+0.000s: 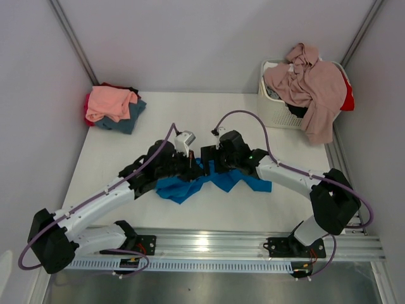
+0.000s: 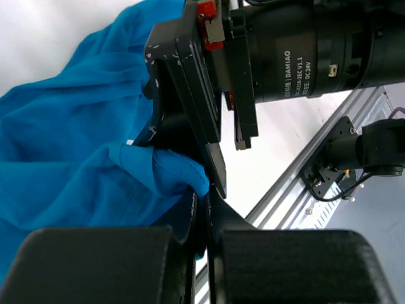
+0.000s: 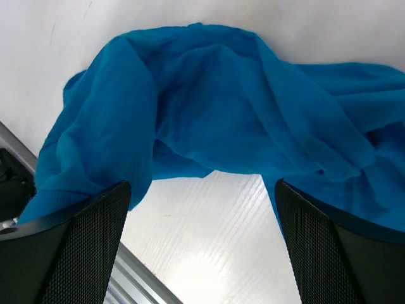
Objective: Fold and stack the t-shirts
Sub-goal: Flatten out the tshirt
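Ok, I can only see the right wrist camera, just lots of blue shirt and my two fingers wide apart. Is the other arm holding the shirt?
Observer: Yes. The left gripper is shut on a fold of the blue shirt.
Operator: Are any shirts stacked somewhere?
Observer: There is a pile at the far left corner of the table, with a salmon pink shirt on top.
Operator: And are there more to do?
Observer: The white basket at the far right holds more, with a mauve-pink shirt draped over its edge.
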`<state>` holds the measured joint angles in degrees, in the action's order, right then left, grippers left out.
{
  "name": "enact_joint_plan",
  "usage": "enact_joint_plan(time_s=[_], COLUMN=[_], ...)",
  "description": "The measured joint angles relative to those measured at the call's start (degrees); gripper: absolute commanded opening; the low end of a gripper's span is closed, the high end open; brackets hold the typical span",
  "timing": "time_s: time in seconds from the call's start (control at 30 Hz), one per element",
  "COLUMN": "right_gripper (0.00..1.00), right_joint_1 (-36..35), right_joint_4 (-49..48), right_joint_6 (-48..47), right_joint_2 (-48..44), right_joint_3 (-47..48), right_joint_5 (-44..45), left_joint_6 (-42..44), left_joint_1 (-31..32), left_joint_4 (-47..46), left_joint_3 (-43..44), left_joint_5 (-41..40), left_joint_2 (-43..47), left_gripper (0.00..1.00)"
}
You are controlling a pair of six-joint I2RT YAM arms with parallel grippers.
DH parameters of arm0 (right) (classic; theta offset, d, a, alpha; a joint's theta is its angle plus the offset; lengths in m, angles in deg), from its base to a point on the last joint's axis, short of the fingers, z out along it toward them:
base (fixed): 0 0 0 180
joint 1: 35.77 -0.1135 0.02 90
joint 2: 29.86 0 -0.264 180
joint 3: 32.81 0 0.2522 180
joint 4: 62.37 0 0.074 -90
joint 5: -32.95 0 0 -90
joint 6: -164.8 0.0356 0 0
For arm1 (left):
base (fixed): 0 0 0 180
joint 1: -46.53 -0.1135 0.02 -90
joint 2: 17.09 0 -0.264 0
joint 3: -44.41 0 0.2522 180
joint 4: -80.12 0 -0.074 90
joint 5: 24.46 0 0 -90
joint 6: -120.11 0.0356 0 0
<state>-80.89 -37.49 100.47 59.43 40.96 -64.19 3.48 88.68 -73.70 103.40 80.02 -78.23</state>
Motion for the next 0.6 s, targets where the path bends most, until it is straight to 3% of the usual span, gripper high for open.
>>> enact_joint_plan(time_s=[0.2, 0.43, 0.47, 0.53, 0.57, 0.6], right_gripper=[0.97, 0.97, 0.97, 0.97, 0.97, 0.97], right_joint_1=[0.9, 1.0, 1.0, 1.0, 1.0, 0.9], right_joint_4=[0.1, 0.2, 0.2, 0.2, -0.4, -1.1], right_joint_6=[0.0, -0.6, -0.5, -0.8, -0.6, -0.6], right_joint_2=[-0.7, -0.9, -1.0, -1.6, -1.6, -1.4], right_joint_3=[-1.7, -1.9, -1.9, -1.9, -1.9, -1.9], right_joint_5=[-3.8, -6.1, -6.7, -7.6, -6.9, -6.8], left_joint_6=[0.3, 2.0, 2.6, 3.5, 3.6, 4.3], left_joint_1=[1.5, 1.8, 1.8, 1.6, 1.7, 2.7], left_joint_4=[-0.2, 1.4, 2.2, 4.5, 4.5, 4.0], left_joint_3=[0.3, 0.4, 0.3, 0.3, 0.3, 0.4], left_joint_5=[0.3, -1.9, -3.1, -5.8, -5.8, -5.8], left_joint_2=[-1.1, -0.1, 0.6, 2.8, 4.2, 6.1], left_gripper=[0.03, 0.55, 0.77, 0.80, 0.99, 0.99])
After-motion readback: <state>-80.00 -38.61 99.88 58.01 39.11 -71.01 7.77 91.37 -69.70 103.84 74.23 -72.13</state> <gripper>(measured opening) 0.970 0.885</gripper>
